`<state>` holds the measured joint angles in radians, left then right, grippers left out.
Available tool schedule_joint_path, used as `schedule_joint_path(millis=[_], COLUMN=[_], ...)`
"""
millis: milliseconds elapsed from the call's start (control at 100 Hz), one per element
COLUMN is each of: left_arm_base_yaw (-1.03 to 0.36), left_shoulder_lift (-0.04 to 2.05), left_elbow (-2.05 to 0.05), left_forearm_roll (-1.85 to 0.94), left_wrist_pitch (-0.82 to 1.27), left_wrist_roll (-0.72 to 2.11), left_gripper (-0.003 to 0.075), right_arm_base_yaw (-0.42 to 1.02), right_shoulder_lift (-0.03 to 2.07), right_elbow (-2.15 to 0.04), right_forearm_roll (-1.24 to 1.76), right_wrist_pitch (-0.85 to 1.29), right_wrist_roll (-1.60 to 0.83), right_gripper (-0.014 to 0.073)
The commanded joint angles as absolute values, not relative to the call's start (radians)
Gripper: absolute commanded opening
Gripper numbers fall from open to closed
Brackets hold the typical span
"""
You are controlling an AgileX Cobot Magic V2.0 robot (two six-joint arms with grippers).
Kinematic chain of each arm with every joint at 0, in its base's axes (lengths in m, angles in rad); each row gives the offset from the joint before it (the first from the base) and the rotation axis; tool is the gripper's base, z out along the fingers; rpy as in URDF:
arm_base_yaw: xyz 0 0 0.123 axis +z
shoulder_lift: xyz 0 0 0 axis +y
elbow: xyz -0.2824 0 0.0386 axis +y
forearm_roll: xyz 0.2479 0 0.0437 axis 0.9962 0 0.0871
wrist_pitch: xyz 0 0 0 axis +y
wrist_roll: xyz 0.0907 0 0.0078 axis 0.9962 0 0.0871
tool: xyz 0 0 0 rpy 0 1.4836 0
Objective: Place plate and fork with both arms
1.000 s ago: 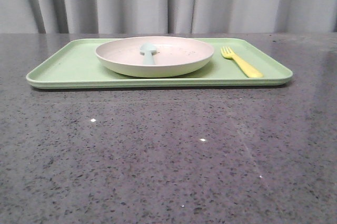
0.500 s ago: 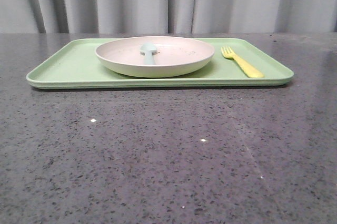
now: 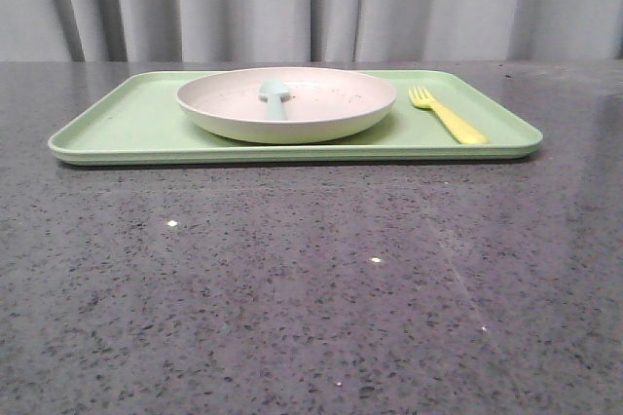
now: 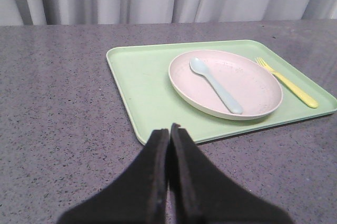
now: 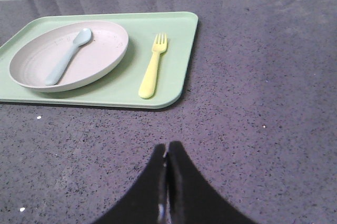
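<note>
Looking forward over the table, we see a wide stretch of bare speckled stone between us and the tray's near rim, with more stone to either side of it. Our left gripper and right gripper both hang above that stone, short of the tray, each with its jaws pressed together and gripping nothing. One tray carries one plate, set toward its middle, and one yellow fork lying flat beside the plate toward the tray's right end, apart from the dish, tines pointing away from us. Inside the plate lies one pale blue spoon
</note>
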<state>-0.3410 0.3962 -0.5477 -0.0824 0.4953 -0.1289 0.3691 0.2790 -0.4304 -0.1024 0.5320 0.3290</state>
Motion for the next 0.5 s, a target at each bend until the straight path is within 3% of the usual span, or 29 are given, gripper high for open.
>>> schedule_joint_path(millis=[0, 490], left_arm_base_yaw=[-0.349, -0.146], left_shoulder_lift=[0.402, 0.231], left_elbow=[-0.561, -0.335], left_forearm_roll=[-0.085, 0.009], left_wrist_pitch=[0.414, 0.165], left_wrist_roll=[-0.129, -0.125], left_gripper=[-0.002, -0.002], right_arm_base_yaw=[0.367, 0.367], right_shoulder_lift=[0.287, 0.287], right_elbow=[-0.456, -0.456], right_forearm_roll=[-0.117, -0.117], right_wrist_pitch=[0.448, 0.448], right_wrist_roll=[0.324, 0.324], right_gripper=[-0.0068, -0.0068])
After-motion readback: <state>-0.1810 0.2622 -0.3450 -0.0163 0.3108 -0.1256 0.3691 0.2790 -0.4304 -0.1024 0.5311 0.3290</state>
